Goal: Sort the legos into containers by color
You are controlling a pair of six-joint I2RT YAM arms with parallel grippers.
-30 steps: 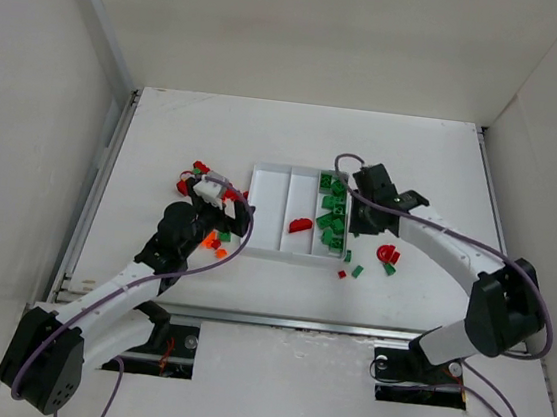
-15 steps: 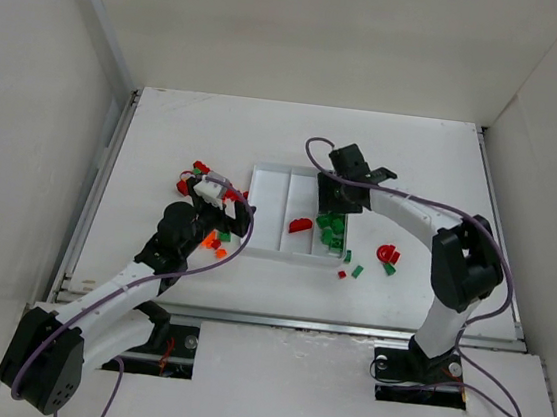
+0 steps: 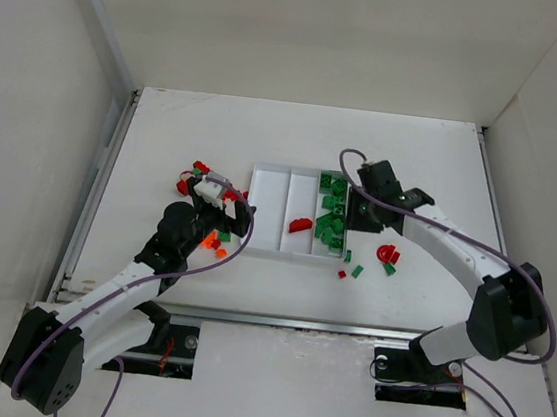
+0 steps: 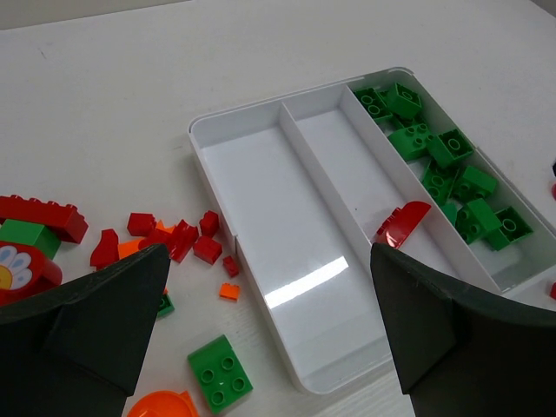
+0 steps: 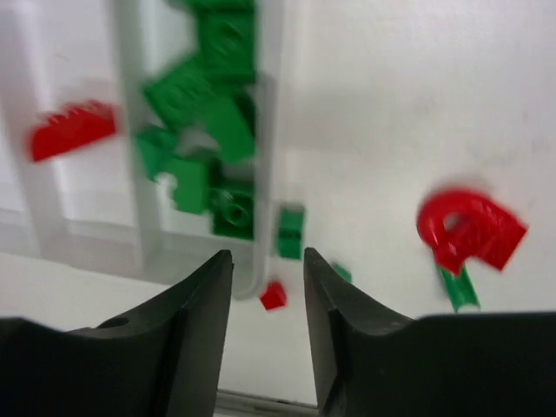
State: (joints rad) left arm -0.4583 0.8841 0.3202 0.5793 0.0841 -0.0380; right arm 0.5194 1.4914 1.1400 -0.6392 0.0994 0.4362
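Note:
The white tray [image 3: 271,183] holds three long containers: the left one bare, a dark red arch [image 3: 300,224] in the middle one, several green legos [image 3: 332,215] in the right one. My right gripper [image 3: 360,214] hangs over the tray's right wall [image 5: 265,130]. The right gripper [image 5: 268,261] is open and holds nothing. Below it lie a green brick [image 5: 290,230] and a tiny red piece [image 5: 273,295]. My left gripper [image 4: 268,252] is wide open beside the tray's left wall. Red bits [image 4: 169,236] lie left of it.
A red round piece [image 3: 388,252] and green bits [image 3: 357,271] lie right of the tray. Left of it are a green square brick [image 4: 221,372], orange pieces [image 4: 161,406], a long red brick [image 4: 39,215] and a flower-printed piece [image 4: 13,269]. White walls enclose the table.
My right gripper swung left over the green container, then came back to the tray's right wall, its jaws now apart. The left arm has stayed still.

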